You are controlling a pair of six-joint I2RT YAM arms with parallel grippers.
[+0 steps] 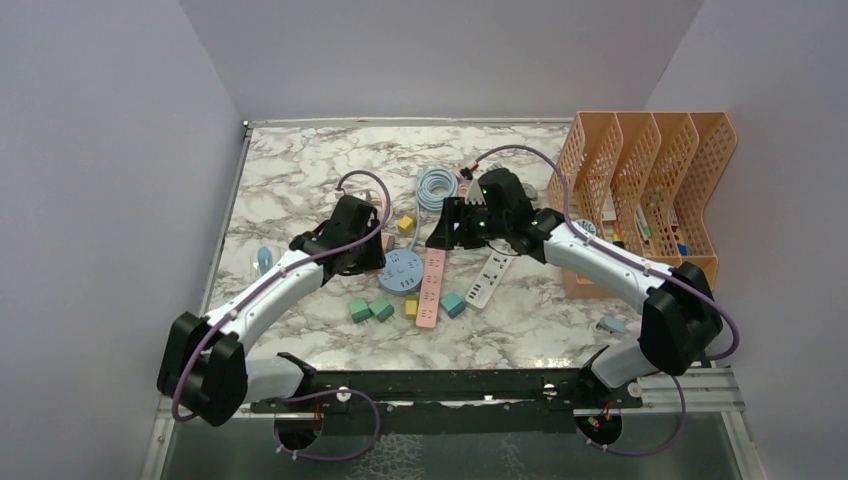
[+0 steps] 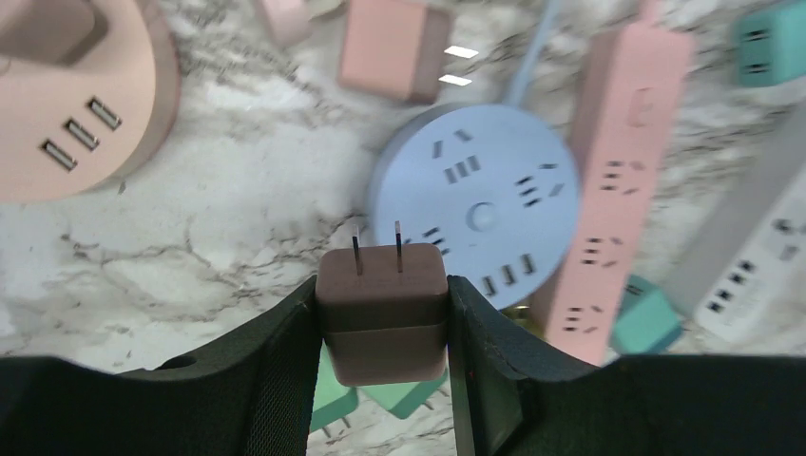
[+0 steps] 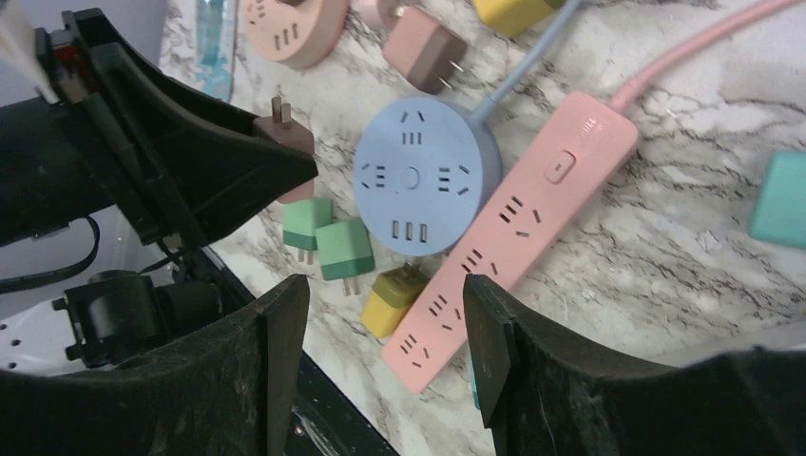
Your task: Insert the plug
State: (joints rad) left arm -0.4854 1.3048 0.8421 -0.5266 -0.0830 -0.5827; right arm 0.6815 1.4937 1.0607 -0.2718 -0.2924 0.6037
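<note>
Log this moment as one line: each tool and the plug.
left tool: shut on brown plug, prongs forward | plug: not inserted, blue round strip ahead | right tool: open, empty, above pink strip

White arms [image 1: 265, 290], black joints [image 1: 205, 365], black end effectors [image 2: 383, 290] [image 3: 382, 290], looping purple cables [image 1: 360, 173].

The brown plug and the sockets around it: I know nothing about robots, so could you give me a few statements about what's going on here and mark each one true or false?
1. The left gripper is clamped on a brown plug. True.
2. The brown plug's prongs sit inside the round blue socket. False: the prongs are bare and clear of it.
3. The right gripper holds a green plug. False: its jaws are open and empty, and the green plugs lie on the table.
4. A pink power strip lies right beside the round blue socket. True.
</note>
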